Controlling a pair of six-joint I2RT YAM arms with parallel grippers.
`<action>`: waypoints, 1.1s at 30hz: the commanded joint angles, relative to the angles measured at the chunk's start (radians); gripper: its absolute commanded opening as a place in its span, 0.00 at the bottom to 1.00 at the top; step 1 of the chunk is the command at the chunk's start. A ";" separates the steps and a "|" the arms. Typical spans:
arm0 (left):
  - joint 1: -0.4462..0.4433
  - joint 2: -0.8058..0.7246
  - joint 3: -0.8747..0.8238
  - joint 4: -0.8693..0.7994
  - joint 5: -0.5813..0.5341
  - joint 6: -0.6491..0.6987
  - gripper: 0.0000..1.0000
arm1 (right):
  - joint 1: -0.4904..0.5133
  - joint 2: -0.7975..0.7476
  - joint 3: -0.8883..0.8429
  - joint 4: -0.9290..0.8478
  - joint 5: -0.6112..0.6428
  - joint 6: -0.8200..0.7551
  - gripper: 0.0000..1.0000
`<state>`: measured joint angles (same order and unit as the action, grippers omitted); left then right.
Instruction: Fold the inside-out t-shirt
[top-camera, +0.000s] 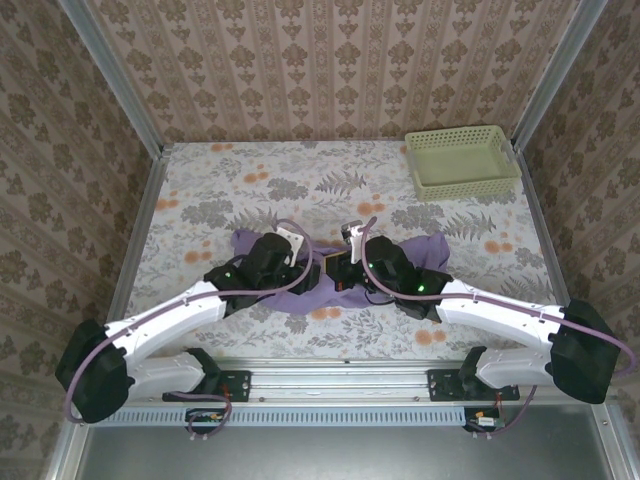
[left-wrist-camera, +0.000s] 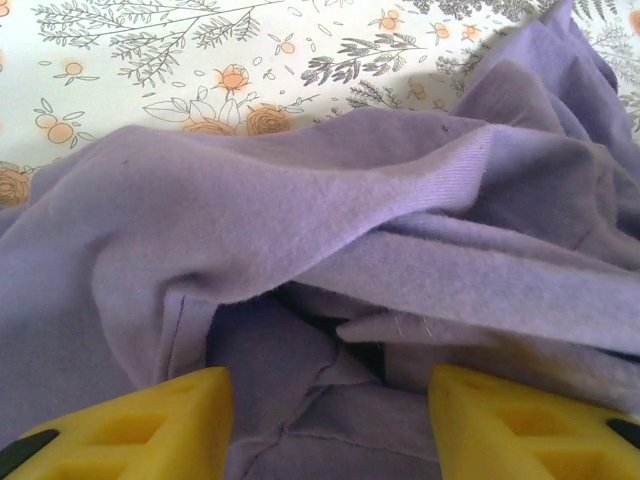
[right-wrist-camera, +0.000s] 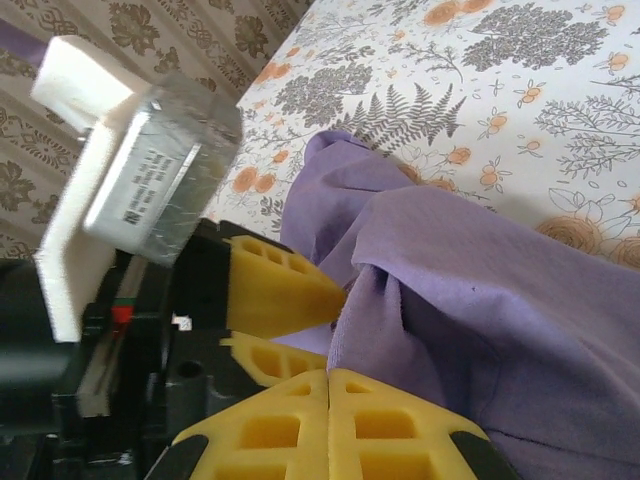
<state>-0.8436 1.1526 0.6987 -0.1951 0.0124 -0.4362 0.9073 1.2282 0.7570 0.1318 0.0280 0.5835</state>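
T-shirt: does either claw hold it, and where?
Left claw open over the t-shirt, holding nothing. Right claw shut against a fold's edge; whether it pinches cloth cannot be told.

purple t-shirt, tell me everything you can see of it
The t-shirt is plain lavender, a soft thin knit with no print; a ribbed band and stitched seams show. It lies crumpled in loose folds on the flowered table, near the front middle, partly under both wrists. The left fingers stand apart with fabric bunched between them. The shut right fingers sit against a fold; whether they pinch it cannot be told.
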 joint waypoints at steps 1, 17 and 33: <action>0.002 0.024 0.025 0.062 -0.012 0.063 0.53 | 0.011 -0.020 0.024 0.015 -0.037 -0.006 0.00; -0.020 0.115 0.077 0.155 0.100 0.174 0.19 | 0.026 -0.055 -0.010 -0.017 0.016 -0.030 0.00; -0.089 -0.086 0.253 -0.244 -0.175 0.197 0.00 | 0.011 0.021 0.063 -0.224 0.252 -0.054 0.00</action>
<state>-0.9180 1.0950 0.8806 -0.3164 -0.1184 -0.2665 0.9245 1.2301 0.7746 -0.0334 0.2237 0.5526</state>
